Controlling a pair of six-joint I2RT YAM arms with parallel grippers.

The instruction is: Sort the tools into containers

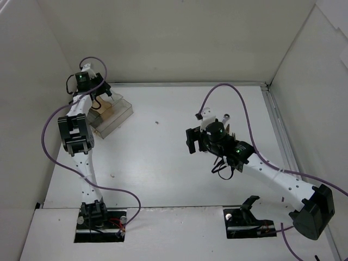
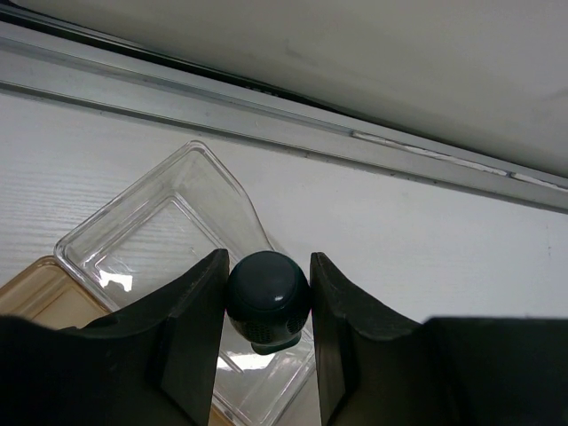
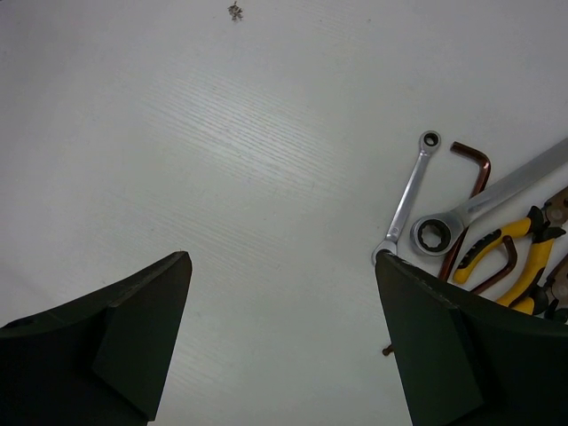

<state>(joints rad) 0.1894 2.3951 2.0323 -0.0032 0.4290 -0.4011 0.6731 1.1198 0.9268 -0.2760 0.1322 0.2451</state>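
Between the black fingers of the left gripper [image 2: 266, 306] shows a glossy dark green screwdriver handle [image 2: 268, 293], with a clear box [image 2: 169, 213] just beyond the fingertips and a brown-tinted box [image 2: 44, 297] off to their left. By the black right gripper [image 3: 284, 293], just to its right, lie a silver wrench [image 3: 410, 195], a coppery-brown hex key [image 3: 475, 169] and yellow-and-black pliers [image 3: 506, 244], all on the white, finely ribbed table [image 3: 222, 160].

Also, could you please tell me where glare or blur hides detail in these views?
Left wrist: white glints on the clear box and the dark knob between the fingers; right wrist: even light, wrench sharp, its fingers dark and soft; top view: flat light.
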